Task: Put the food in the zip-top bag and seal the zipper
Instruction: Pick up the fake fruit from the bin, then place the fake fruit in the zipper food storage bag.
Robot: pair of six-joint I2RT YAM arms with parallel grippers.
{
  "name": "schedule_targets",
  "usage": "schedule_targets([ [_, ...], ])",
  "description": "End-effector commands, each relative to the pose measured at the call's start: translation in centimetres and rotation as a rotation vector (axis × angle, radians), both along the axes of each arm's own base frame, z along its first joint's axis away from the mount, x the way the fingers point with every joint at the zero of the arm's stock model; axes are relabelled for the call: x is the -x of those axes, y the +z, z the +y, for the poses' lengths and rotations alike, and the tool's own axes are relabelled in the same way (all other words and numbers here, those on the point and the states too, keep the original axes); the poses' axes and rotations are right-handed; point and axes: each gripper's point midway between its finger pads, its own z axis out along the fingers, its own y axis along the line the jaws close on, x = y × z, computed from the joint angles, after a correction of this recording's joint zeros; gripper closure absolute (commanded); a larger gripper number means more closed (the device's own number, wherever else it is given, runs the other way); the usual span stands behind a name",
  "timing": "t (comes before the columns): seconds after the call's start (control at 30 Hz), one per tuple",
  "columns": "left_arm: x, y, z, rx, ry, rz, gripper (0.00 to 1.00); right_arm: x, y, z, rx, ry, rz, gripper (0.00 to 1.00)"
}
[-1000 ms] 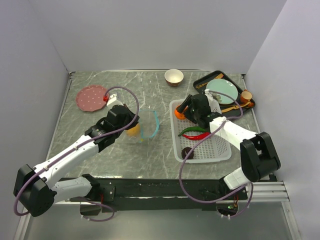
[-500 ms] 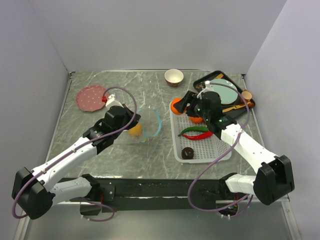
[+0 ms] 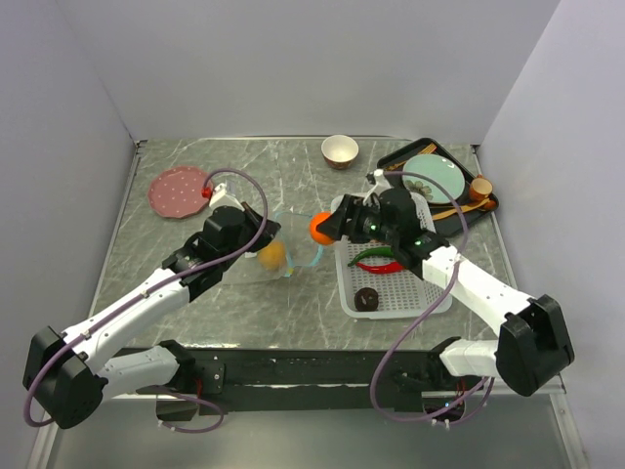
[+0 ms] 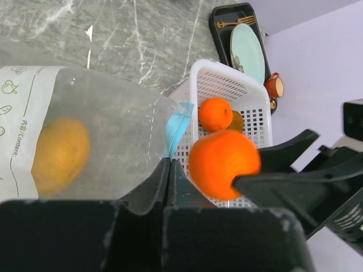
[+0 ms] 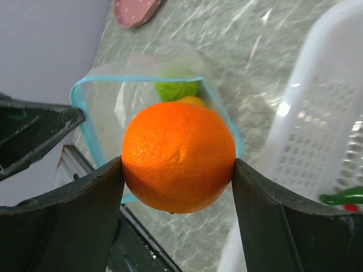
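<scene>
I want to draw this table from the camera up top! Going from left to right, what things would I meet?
From the left: pink plate → yellow-orange fruit → orange → brown donut piece → teal plate → little orange cup.

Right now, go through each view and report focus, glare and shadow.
Top external: even soft light, all sharp, faint shadows on the table. Left wrist: the orange crisp, its own dark fingers close-up and soft. Right wrist: the orange sharp, the basket behind it blurred and washed out white.
</scene>
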Motion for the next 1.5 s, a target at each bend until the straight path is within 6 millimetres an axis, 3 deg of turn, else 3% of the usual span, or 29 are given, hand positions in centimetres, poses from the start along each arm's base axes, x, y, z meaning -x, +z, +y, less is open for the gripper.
schedule_targets([
  [0.0, -0.4, 0.8, -0.8, 0.025, -0.031, -0.031, 0.99, 1.3, -0.3, 2.8, -0.044, 0.074, 0.002, 0.63],
  [0.3, -0.2, 1.7, -1.8, 0.053, -0.072, -0.047, 0.99, 1.0, -1.3, 6.1, -0.017, 0.104, 0.041, 0.63],
  [0.6, 0.2, 2.9, -0.7, 0.024, -0.059, -0.075, 0.99, 0.3, -1.2, 8.4, -0.042, 0.114, 0.061, 0.59],
  [1.0, 0.4, 3.9, 0.0, 0.035, -0.036, -0.1, 0.98, 1.3, 0.6, 11.3, -0.225, 0.205, 0.052, 0.46],
  [1.23, 0.6, 4.3, 0.6, 0.04, -0.017, -0.111, 0.98, 1.4, -0.1, 11.7, -0.212, 0.233, 0.07, 0.2],
  [1.47, 0.6, 4.0, 1.2, 0.038, 0.013, -0.109, 0.99, 1.5, -0.2, 11.3, -0.19, 0.224, 0.065, 0.16],
])
